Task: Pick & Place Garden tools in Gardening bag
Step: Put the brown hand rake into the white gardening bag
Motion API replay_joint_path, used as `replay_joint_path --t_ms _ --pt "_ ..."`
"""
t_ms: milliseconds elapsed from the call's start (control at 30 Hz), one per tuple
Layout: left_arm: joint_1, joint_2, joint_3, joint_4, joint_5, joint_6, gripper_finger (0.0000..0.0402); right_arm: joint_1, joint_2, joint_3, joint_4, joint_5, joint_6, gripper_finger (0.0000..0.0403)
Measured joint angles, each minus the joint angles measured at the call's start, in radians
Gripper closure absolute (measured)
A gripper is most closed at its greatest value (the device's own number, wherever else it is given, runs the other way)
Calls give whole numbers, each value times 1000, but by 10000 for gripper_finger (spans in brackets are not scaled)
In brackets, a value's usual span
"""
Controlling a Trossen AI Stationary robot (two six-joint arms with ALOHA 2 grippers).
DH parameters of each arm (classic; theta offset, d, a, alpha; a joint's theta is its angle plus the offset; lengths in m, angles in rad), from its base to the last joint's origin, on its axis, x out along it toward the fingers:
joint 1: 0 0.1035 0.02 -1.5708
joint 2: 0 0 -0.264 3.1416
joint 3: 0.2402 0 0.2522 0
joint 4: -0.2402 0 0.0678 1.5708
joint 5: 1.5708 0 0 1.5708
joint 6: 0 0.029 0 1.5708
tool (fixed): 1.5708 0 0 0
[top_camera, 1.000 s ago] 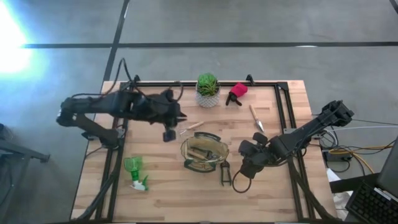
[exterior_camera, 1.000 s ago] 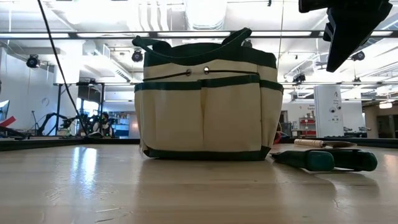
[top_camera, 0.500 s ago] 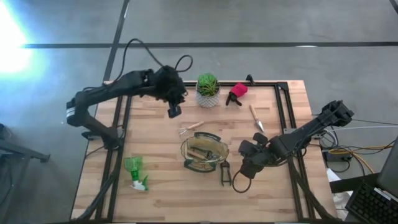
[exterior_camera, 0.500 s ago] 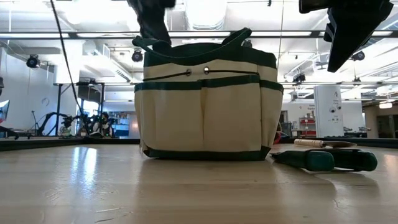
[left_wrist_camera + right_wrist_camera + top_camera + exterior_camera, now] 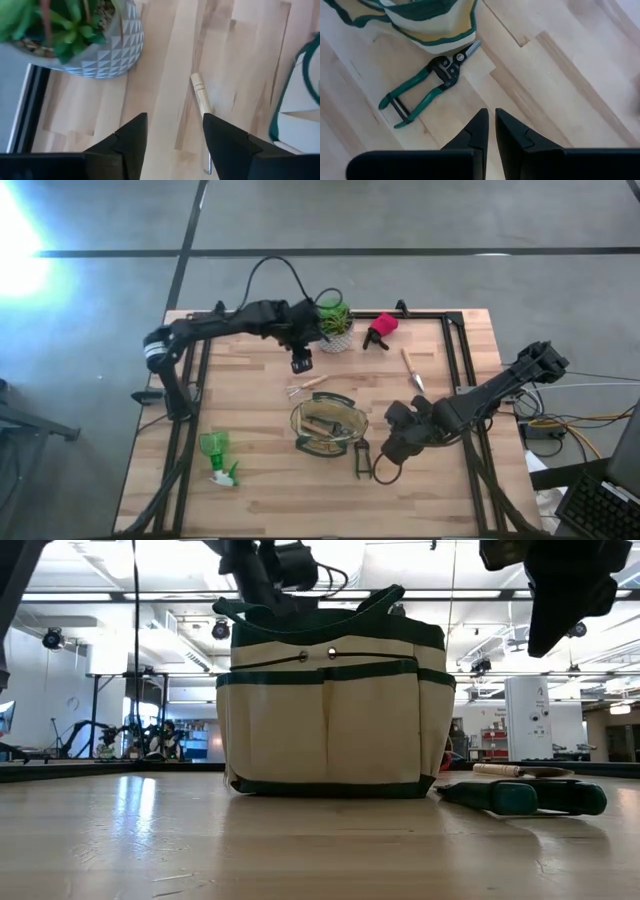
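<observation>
The cream-and-olive gardening bag (image 5: 328, 428) stands upright near the table's middle, with tools inside. My left gripper (image 5: 175, 142) hovers open above the table between the white plant pot (image 5: 333, 330) and a wooden-handled fork (image 5: 308, 385), whose handle (image 5: 201, 96) lies just ahead of the fingers. My right gripper (image 5: 491, 131) is shut and hangs over bare wood right of the bag, near green-handled pruners (image 5: 427, 87) lying flat beside the bag's base. A green spray bottle (image 5: 217, 458) lies at the near left, a red-and-black sprayer piece (image 5: 380, 330) at the far edge, and another wooden-handled tool (image 5: 412, 370) at the right.
A black frame rail (image 5: 452, 360) runs along the table's far and side edges. The potted plant (image 5: 75, 35) stands close to my left gripper, on its far side. Open wood lies along the near edge (image 5: 300, 500).
My left gripper has swung from left of the bag toward the far edge and then rightward, ending beside the plant pot above the fork. The bag and the tools lie where they were.
</observation>
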Motion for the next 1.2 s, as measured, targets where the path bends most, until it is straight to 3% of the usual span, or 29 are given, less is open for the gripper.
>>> replay_joint_path --t_ms 433,767,1033,1200 --pt "-7 62 -9 -3 -2 85 207 -111 -33 0 -1 -56 25 376" --pt "-13 78 -128 74 -15 73 207 -157 -121 0 -2 -79 21 376" --pt "-13 78 -221 136 -82 97 207 -184 -161 0 10 -75 73 376" --pt "-16 78 -236 174 -83 14 207 -214 -161 0 11 -76 70 376"
